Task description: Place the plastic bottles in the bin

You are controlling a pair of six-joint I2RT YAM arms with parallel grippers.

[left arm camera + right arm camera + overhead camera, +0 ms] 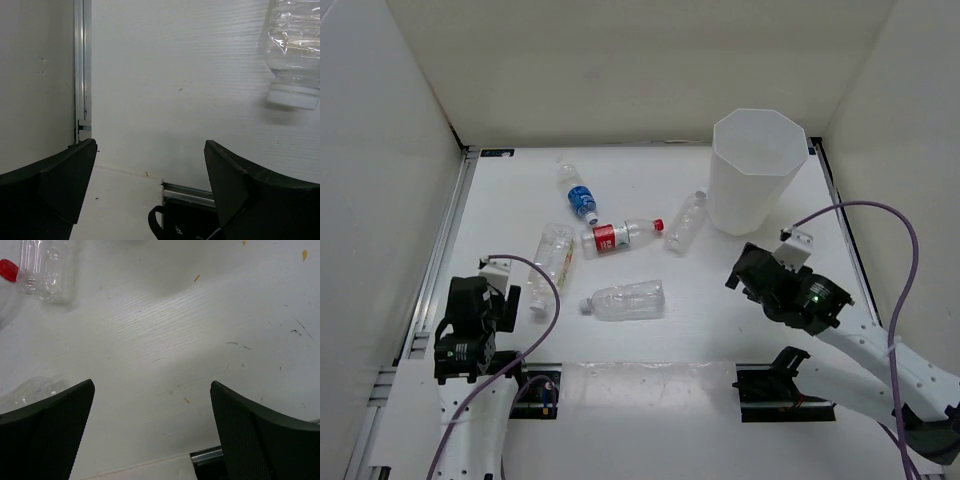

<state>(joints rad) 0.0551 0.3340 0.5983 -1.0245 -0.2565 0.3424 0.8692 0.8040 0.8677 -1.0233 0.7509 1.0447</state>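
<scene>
Five clear plastic bottles lie on the white table: one with a blue label (581,197), one with a red label and red cap (620,235), one with a narrow yellow-and-red label, and two unlabelled ones (685,222), (552,256), (625,300). The tall white bin (755,170) stands upright at the back right. My left gripper (507,298) is open and empty, just left of the cap end of the bottle (294,47) with the yellow-and-red label. My right gripper (742,270) is open and empty, in front of the bin. The right wrist view shows an unlabelled bottle (45,267), the red cap (7,270) and my open gripper (152,405).
White walls enclose the table on the left, back and right. A metal rail (445,250) runs along the left edge and shows in the left wrist view (80,65). Purple cables (880,215) loop over both arms.
</scene>
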